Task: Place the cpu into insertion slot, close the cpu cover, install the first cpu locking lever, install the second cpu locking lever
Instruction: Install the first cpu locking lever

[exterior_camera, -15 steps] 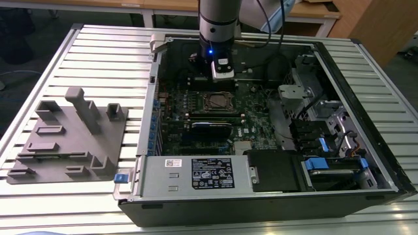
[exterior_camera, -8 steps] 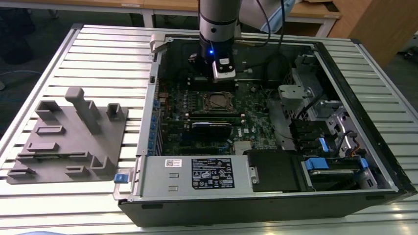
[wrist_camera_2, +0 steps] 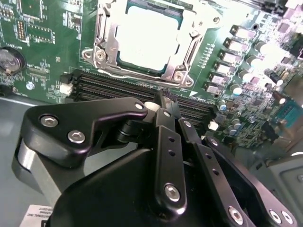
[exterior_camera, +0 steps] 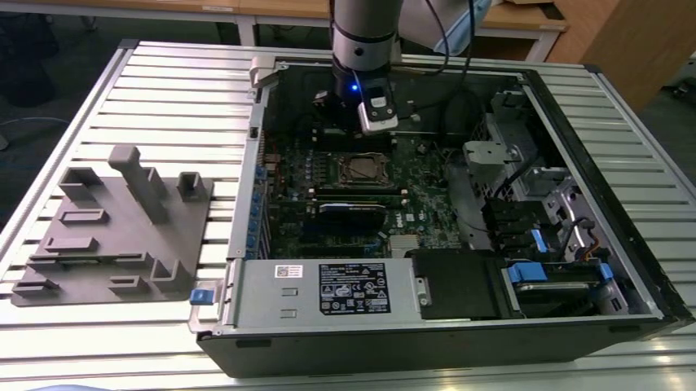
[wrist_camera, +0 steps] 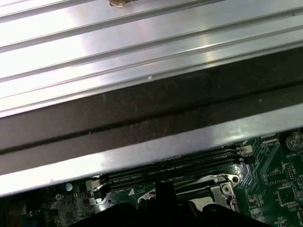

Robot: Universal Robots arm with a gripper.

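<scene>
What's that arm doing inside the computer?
A robot arm is fitting a processor. The cpu already sits in the insertion slot, with the cpu cover down around it. The gripper, fingers together and holding nothing, hovers over the green board beside the socket.

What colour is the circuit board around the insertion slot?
Green, clearest in the second wrist view: the circuit board surrounding the insertion slot.
</scene>
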